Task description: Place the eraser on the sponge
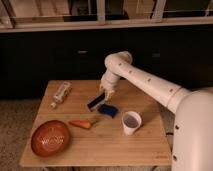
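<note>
The eraser [94, 103], a flat black block with a pale edge, hangs tilted just above the table with its upper end in my gripper [105, 95], which is shut on it. The sponge [108, 110], a small dark-blue pad, lies flat on the wooden table [110, 147] just right of and below the eraser's lower end. The eraser sits beside the sponge's left edge; whether they touch I cannot tell. My white arm [145, 82] reaches in from the right.
A white cup [131, 122] stands right of the sponge. An orange carrot [81, 123] lies to its left, with a red-brown bowl [50, 137] at the front left. A clear bottle [61, 93] lies at the back left. Dark cabinets run behind the table.
</note>
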You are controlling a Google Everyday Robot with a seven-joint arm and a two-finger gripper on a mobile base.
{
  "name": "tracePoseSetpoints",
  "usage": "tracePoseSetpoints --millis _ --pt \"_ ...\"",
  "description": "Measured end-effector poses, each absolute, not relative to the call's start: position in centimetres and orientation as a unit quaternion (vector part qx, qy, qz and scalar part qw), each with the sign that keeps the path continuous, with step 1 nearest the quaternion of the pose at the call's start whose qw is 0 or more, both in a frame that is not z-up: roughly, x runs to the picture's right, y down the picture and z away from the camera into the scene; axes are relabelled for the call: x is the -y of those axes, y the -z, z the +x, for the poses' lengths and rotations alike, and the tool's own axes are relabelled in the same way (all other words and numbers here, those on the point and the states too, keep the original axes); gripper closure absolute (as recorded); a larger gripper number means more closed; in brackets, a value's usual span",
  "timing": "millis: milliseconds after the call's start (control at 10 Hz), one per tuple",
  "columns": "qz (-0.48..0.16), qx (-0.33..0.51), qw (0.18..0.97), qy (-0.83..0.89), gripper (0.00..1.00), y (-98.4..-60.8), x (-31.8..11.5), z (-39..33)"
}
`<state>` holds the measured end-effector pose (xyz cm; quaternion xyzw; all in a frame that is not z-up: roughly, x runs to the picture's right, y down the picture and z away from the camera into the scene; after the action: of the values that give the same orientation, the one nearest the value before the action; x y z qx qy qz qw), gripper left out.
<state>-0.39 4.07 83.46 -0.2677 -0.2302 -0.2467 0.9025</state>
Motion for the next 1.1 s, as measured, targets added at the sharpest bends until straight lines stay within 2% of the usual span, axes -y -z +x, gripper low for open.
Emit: tracePoseSetpoints --millis 1100 --pt "-0.28 0.237 0.902 0.229 0.99 -84.05 -4.55 0.11"
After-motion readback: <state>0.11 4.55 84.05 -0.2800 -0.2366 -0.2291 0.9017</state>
